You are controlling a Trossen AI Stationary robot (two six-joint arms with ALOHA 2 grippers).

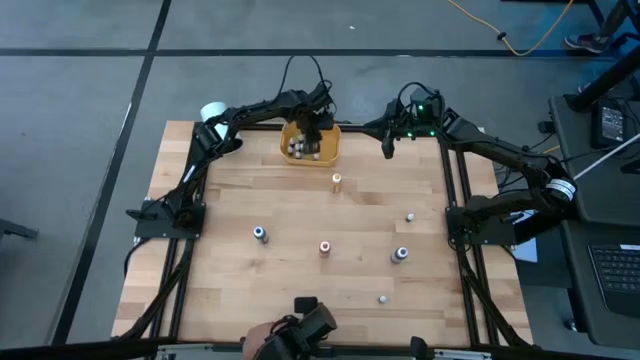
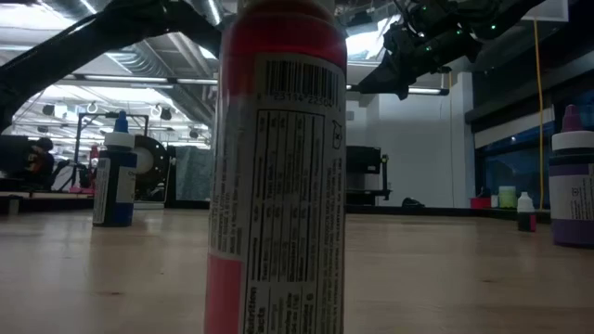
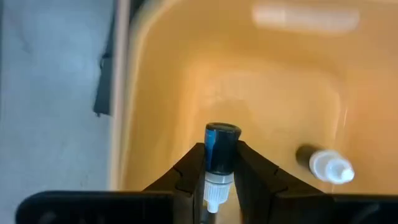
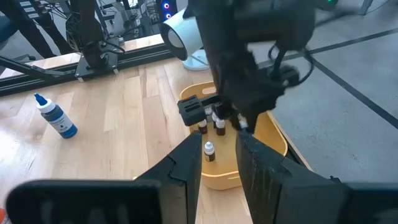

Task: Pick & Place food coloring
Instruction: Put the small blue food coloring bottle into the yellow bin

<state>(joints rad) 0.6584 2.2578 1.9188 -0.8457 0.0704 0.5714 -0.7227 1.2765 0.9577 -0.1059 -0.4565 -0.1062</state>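
In the low view, a red bottle (image 2: pixel 278 167) with a barcode label stands very near the camera on the wooden table (image 1: pixel 300 210). Behind it a blue bottle (image 2: pixel 115 181) stands upright on one side, and a purple bottle (image 2: pixel 571 186) on the other side.

From above, several small bottles stand well apart on the table: one with a blue cap (image 1: pixel 260 234), one with a red cap (image 1: pixel 325 247), another bluish one (image 1: pixel 400 255), two pale ones (image 1: pixel 410 217) and an orange one (image 1: pixel 336 180) nearer to the bin.

The yellow-orange bin (image 1: pixel 328 150) sits at the far edge of the table. It holds a few bottles (image 1: pixel 298 149), some upright in one corner. The left gripper (image 3: pixel 219 171) hangs inside this bin. Its two fingers (image 3: pixel 186 174) are pressed against a dark blue bottle (image 3: pixel 221 149), which they hold with the white tip pointing back to the wrist. Just beside it, a bottle with a white cap (image 3: pixel 326 165) stands upright on the bin floor.

The right gripper (image 4: pixel 219 155) waits above the far edge of the table, just right of the middle, its fingers apart and holding nothing. A white cylinder (image 1: pixel 212 112) stands at the far left corner.
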